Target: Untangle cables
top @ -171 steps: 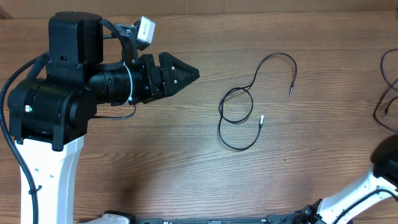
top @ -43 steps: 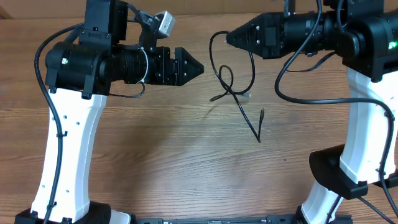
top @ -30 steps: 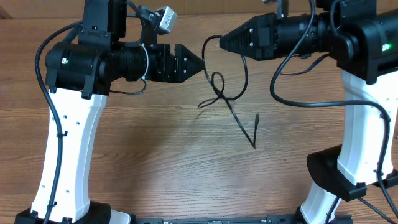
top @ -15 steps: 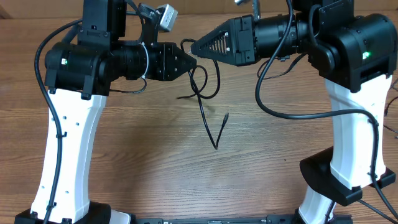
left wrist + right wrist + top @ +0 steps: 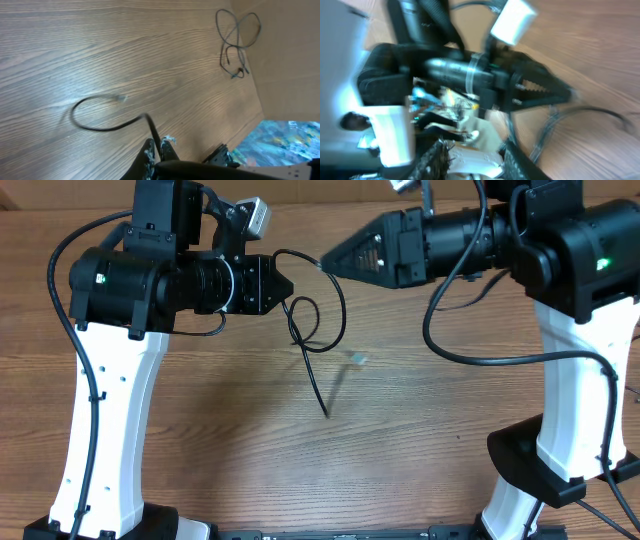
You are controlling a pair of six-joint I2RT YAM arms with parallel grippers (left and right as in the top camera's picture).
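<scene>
One thin black cable [image 5: 318, 320] hangs in the air between my two arms above the wooden table [image 5: 200, 430]. It arcs up from my left gripper [image 5: 288, 284], crosses itself in a small loop, and its tail reaches down towards the table. My left gripper is shut on this cable. In the left wrist view the cable [image 5: 100, 127] rises between the closed fingertips [image 5: 168, 145] of the left gripper [image 5: 156, 146]. My right gripper [image 5: 322, 262] points at the left one from the right, a short gap away. In the blurred right wrist view the right gripper [image 5: 477, 156] stands open and holds nothing.
A second bundle of thin black cables [image 5: 237, 40] lies on the table near its far edge in the left wrist view. The white arm columns stand at the front left [image 5: 100, 430] and front right [image 5: 575, 410]. A brown wall [image 5: 320, 190] runs along the back.
The right gripper has opened, let go of the cable and drawn back to the right. The left gripper, shut on the cable, has pulled left, and the loop and tail have swung with it.
</scene>
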